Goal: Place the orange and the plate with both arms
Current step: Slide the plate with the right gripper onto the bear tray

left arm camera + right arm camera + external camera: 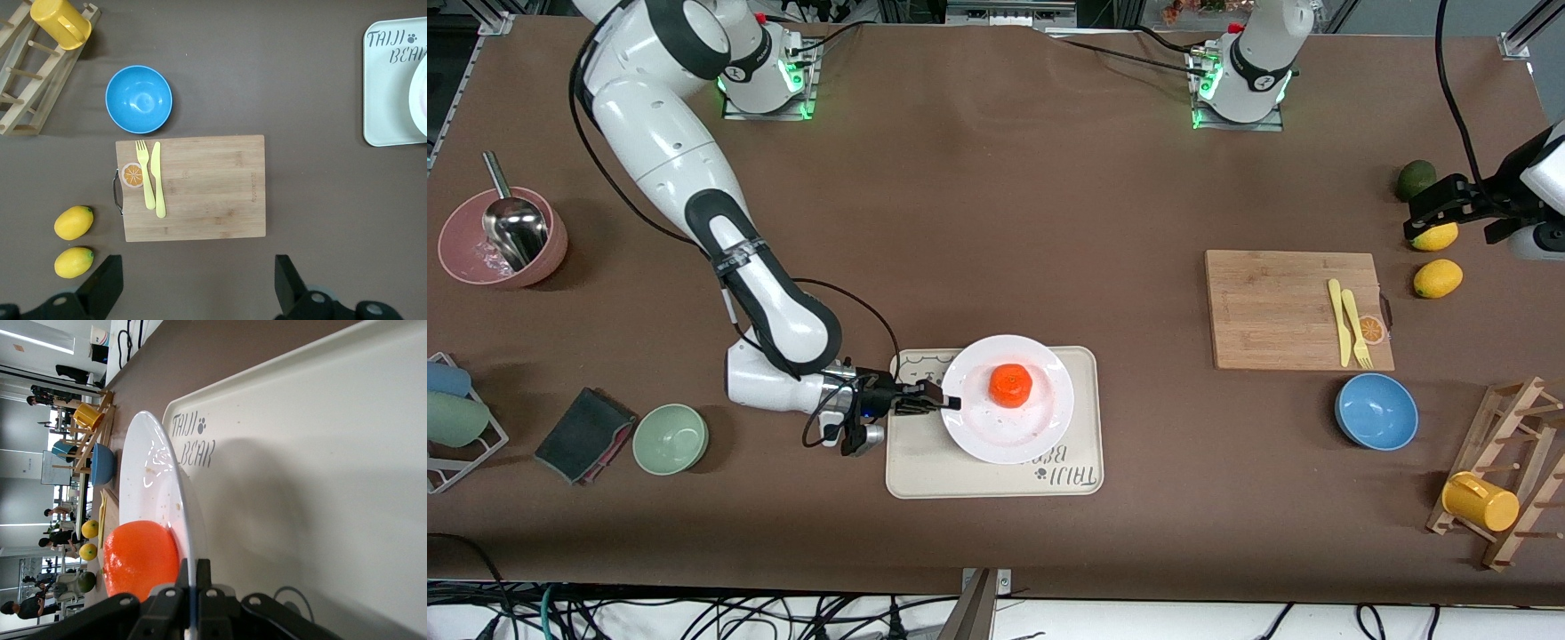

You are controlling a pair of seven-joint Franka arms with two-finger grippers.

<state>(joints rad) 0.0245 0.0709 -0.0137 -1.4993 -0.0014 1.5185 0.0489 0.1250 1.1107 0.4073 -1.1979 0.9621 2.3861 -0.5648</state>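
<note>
The orange (1011,385) sits in the middle of the white plate (1040,418), which lies over the cream bear-print tray (925,471). My right gripper (951,402) is shut on the plate's rim at the side toward the right arm's end. In the right wrist view its fingers (193,570) pinch the thin rim of the plate (150,473), with the orange (137,557) just past them and the tray (300,487) underneath. My left gripper (1436,209) hangs open and empty over the lemons at the left arm's end; its wrist view shows the gripper (197,287) with nothing between its fingers.
A wooden cutting board (1272,307) carries a yellow knife and fork (1350,324). Near it are a blue bowl (1376,411), two lemons (1438,278), a dark green fruit (1415,178) and a rack with a yellow mug (1480,500). A green bowl (671,438), dark cloth (583,434) and pink bowl (463,258) sit toward the right arm's end.
</note>
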